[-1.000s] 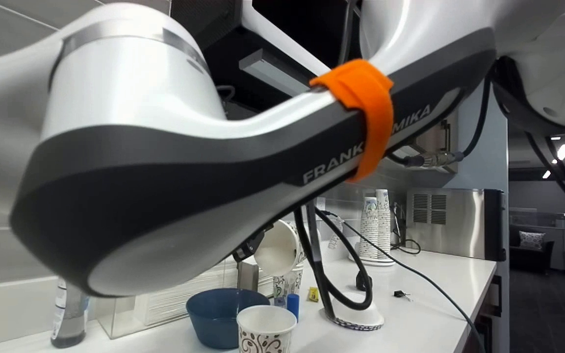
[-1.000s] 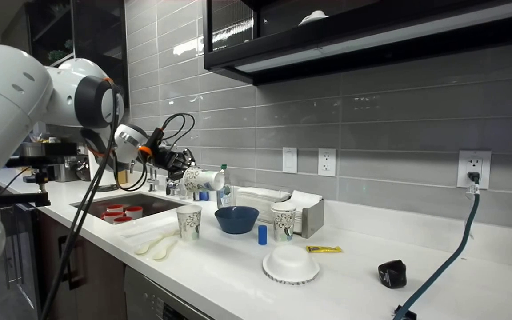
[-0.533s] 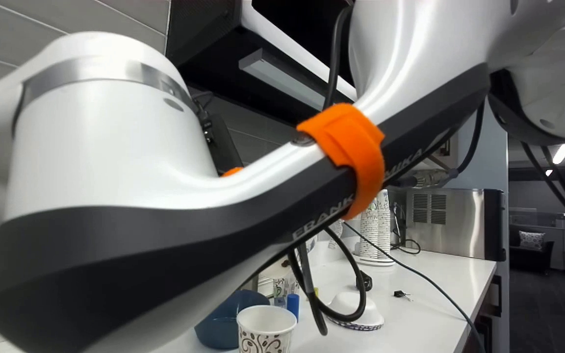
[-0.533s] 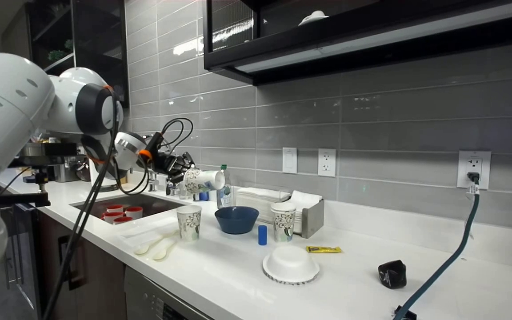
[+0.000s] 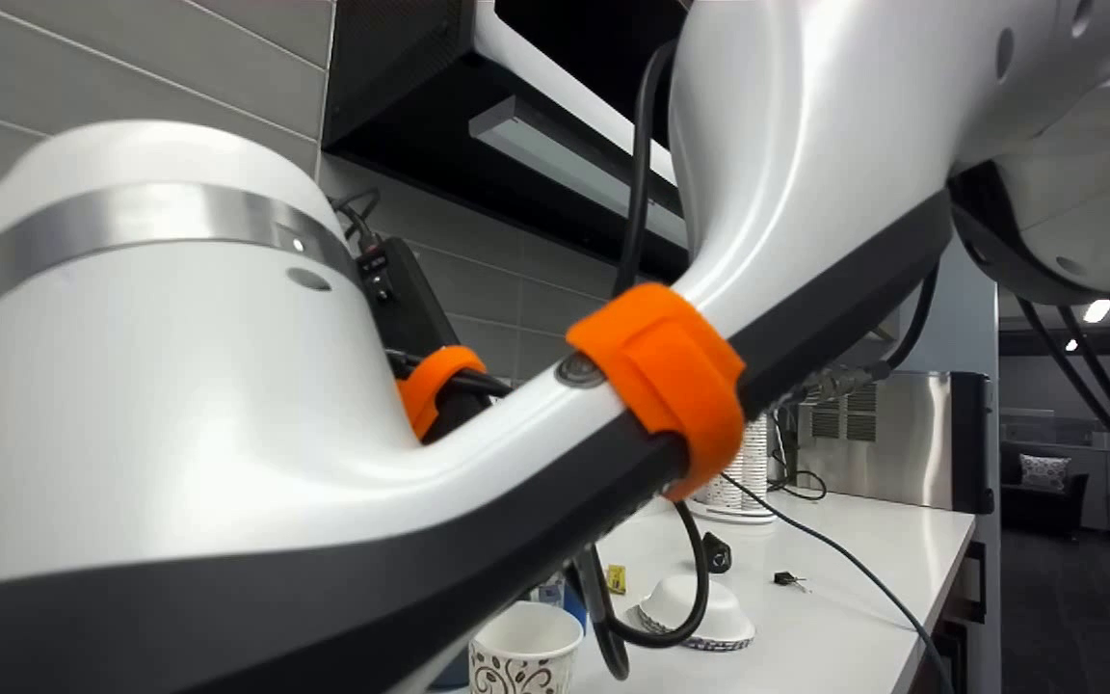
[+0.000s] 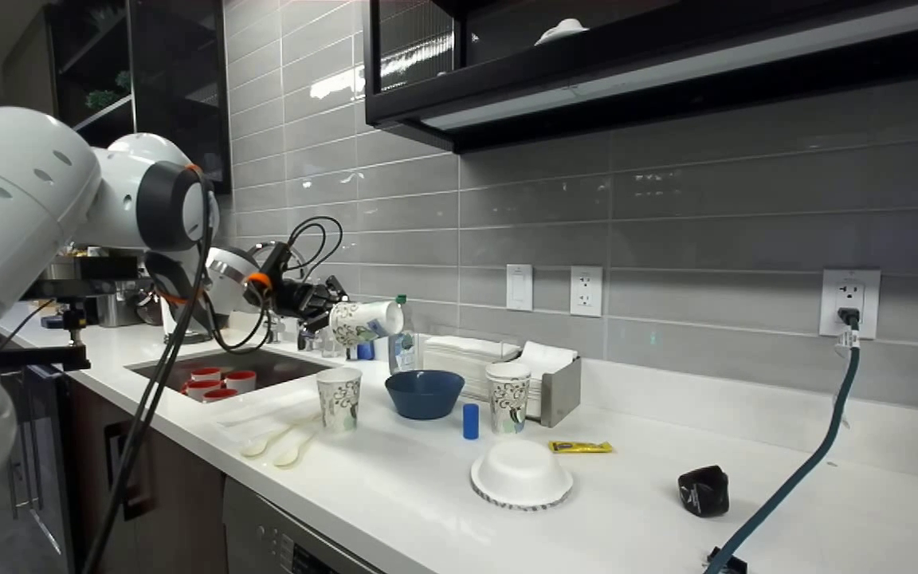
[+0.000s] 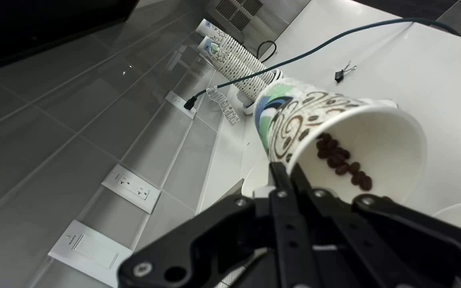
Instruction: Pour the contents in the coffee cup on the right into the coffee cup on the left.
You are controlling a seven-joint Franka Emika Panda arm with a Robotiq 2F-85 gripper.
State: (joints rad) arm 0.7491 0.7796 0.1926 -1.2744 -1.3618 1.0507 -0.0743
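Observation:
My gripper point(image 6: 338, 301) is shut on the rim of a patterned paper cup point(image 6: 363, 323), one finger inside and one outside, as the wrist view shows point(image 7: 290, 170). This held cup point(image 7: 298, 116) lies nearly on its side in the air, its mouth toward the gripper. Dark brown beans point(image 7: 340, 158) lie along its inner wall. A second patterned cup point(image 6: 339, 402) stands upright on the counter below the held cup, and it shows in an exterior view point(image 5: 524, 651). Another patterned cup point(image 6: 508, 402) stands farther right. The arm hides the gripper and held cup in an exterior view.
A blue bowl point(image 6: 425, 396), a blue cylinder point(image 6: 470, 421) and a napkin holder point(image 6: 561, 391) stand nearby. White upturned bowls point(image 6: 521, 472), a yellow packet point(image 6: 580, 447) and pale spoons point(image 6: 280, 442) lie on the counter. A sink with red-white mugs point(image 6: 220, 381) is at left.
The arm has sunk and now hides the held cup and most of the blue bowl in an exterior view. The held cup's base has tipped up slightly, with its mouth end lower.

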